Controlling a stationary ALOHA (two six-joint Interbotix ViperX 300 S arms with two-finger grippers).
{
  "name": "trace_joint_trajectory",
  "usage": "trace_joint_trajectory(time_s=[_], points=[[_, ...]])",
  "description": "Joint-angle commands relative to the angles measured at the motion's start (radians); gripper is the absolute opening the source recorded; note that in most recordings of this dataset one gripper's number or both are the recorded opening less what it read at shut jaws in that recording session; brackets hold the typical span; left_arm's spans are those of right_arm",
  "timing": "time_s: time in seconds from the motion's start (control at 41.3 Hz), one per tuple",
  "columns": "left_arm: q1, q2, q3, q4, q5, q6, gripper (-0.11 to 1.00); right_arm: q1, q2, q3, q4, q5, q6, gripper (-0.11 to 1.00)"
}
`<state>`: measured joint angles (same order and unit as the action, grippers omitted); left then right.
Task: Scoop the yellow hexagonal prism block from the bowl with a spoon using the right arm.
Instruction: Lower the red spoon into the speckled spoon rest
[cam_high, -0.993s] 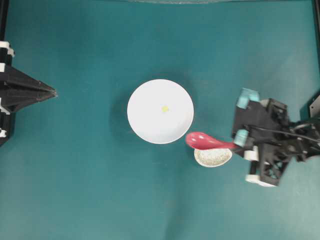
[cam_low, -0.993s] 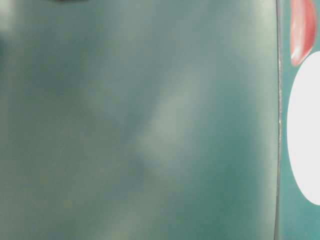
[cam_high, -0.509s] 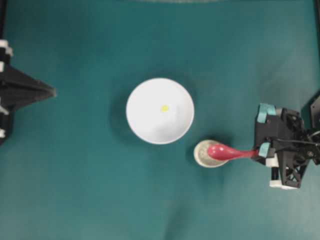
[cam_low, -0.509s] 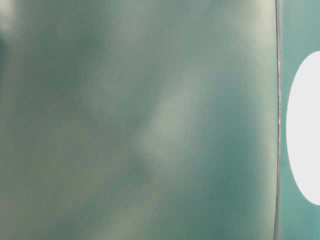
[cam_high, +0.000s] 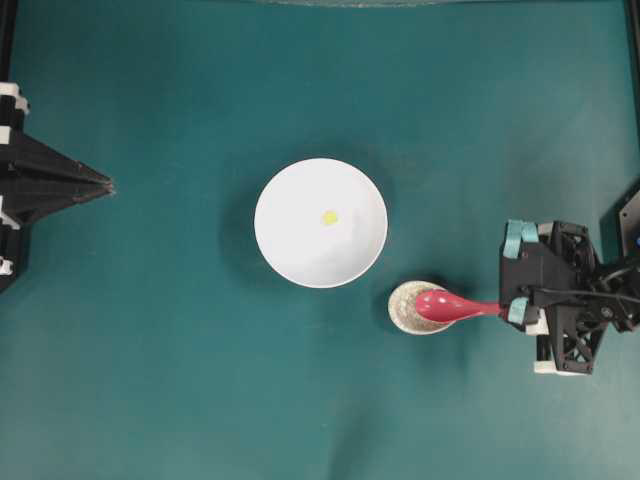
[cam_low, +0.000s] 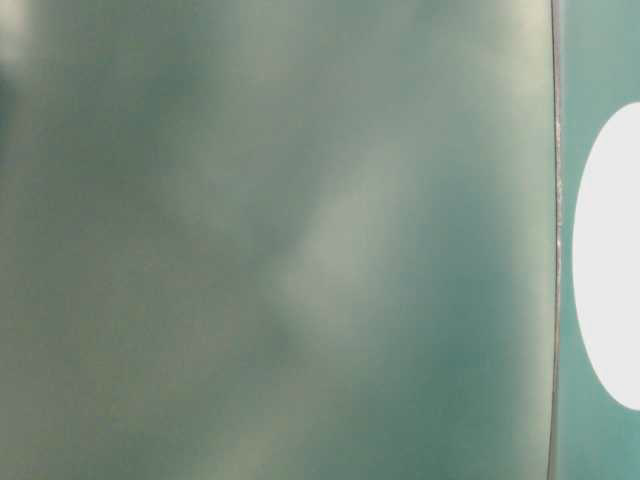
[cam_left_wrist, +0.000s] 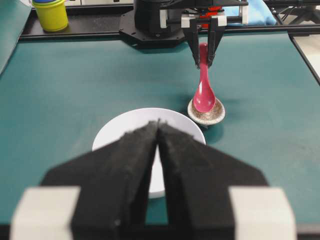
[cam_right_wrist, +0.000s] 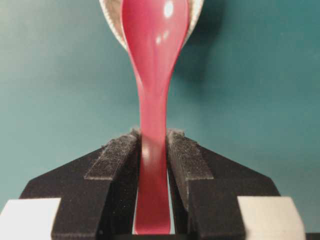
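spoon handle between right jaws; scoop over spoon rest

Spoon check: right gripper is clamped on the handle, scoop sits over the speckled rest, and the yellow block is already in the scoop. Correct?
Not quite. The yellow block lies in the white bowl, as the overhead view shows. The rest holds: the right gripper is clamped on the spoon handle, scoop over the speckled rest.
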<state>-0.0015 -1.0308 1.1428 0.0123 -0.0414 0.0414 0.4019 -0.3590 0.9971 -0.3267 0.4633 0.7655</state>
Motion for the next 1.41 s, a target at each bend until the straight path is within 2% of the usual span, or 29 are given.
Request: trace_joint_trajectory(time_s=[0.0, 0.315, 0.388, 0.46, 0.557, 0.678, 0.8, 1.018, 1.187, 1.381], points=[[-0.002, 0.003, -0.034, 0.0, -0.003, 0.0, 0.09, 0.003, -0.006, -0.018, -0.009, -0.006, -0.002, 0.23], [-0.002, 0.003, -0.034, 0.0, -0.005, -0.002, 0.09, 0.003, -0.006, -0.018, -0.011, -0.003, 0.0, 0.23], [-0.002, 0.005, -0.035, 0.0, -0.005, -0.002, 0.09, 0.003, -0.005, -0.02, -0.011, 0.005, 0.0, 0.3], [-0.002, 0.003, -0.034, 0.0, -0.005, -0.002, 0.09, 0.003, -0.006, -0.018, -0.011, 0.012, 0.0, 0.46], [-0.002, 0.005, -0.035, 0.0, -0.005, -0.002, 0.09, 0.003, -0.008, -0.018, -0.011, 0.021, 0.0, 0.57], [-0.002, 0.003, -0.034, 0.002, 0.0, -0.002, 0.09, 0.003, -0.023, -0.018, -0.015, 0.021, 0.0, 0.57], [-0.002, 0.003, -0.035, 0.002, 0.005, -0.002, 0.09, 0.003, -0.052, -0.005, -0.043, -0.005, 0.012, 0.56], [-0.002, 0.003, -0.035, 0.0, 0.008, -0.002, 0.09, -0.029, -0.077, 0.025, -0.101, -0.149, 0.015, 0.56], [-0.002, 0.003, -0.034, 0.0, 0.008, -0.002, 0.09, -0.074, -0.075, 0.057, -0.149, -0.319, 0.015, 0.56], [-0.002, 0.003, -0.034, 0.0, 0.008, 0.0, 0.09, -0.132, -0.075, 0.091, -0.181, -0.503, 0.014, 0.56]])
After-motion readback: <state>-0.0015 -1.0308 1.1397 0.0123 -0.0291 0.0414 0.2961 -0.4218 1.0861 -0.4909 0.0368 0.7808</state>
